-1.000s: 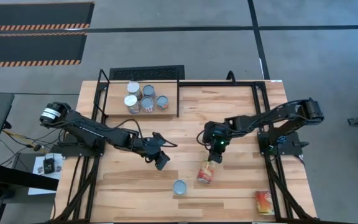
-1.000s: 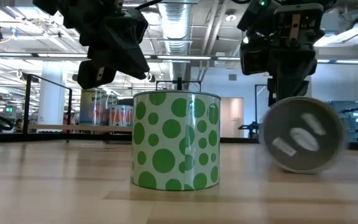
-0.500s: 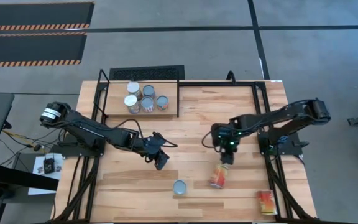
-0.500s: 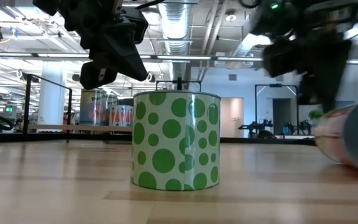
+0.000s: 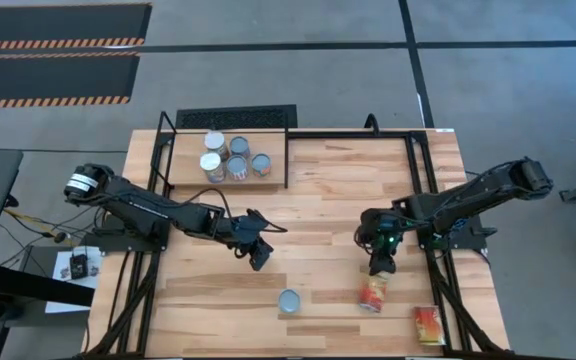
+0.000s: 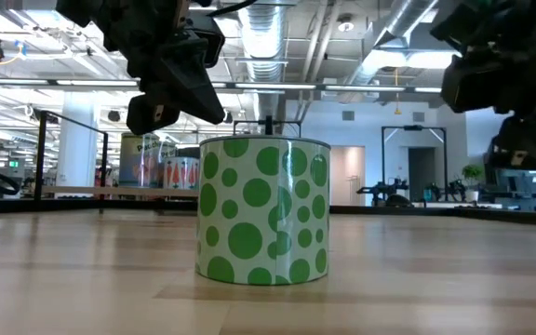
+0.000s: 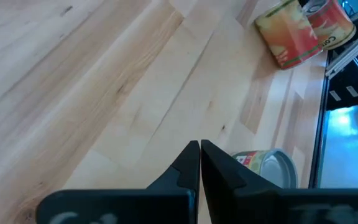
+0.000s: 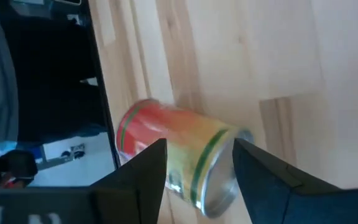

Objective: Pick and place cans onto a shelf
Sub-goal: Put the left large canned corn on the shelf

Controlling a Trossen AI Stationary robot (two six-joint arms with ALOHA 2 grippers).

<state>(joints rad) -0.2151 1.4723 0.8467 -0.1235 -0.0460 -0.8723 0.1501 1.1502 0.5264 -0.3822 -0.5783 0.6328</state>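
While five upright cans [image 5: 230,157] are seen grouped on the shelf [image 5: 190,160] at the far left part of the plank tabletop [image 5: 318,190], three more lie or stand near the front edge. A green-dotted can [image 6: 264,209] is shown standing upright at front centre, its bluish-grey top [image 5: 289,301] visible from above. A red-and-yellow labelled can [image 5: 374,292] is found lying on its side to the right of it, and another red-labelled can [image 5: 426,325] lies tipped near the front right corner, close to the black frame rail.

The right gripper [image 5: 380,266] is positioned just behind the tipped red-and-yellow can [image 8: 179,163]. Its fingers [image 8: 145,167] are spread apart, and in the right wrist view the can is seen past and between them, lying on the wood; whether the fingers touch it cannot be told, and no grip is made on it.

The left gripper [image 5: 260,259] is held over bare planks left of centre, behind and to the left of the green-dotted can. Its jaws are pressed together with nothing between them, as shown in the left wrist view [image 7: 200,163], where the two tipped cans are also seen farther off across the table.
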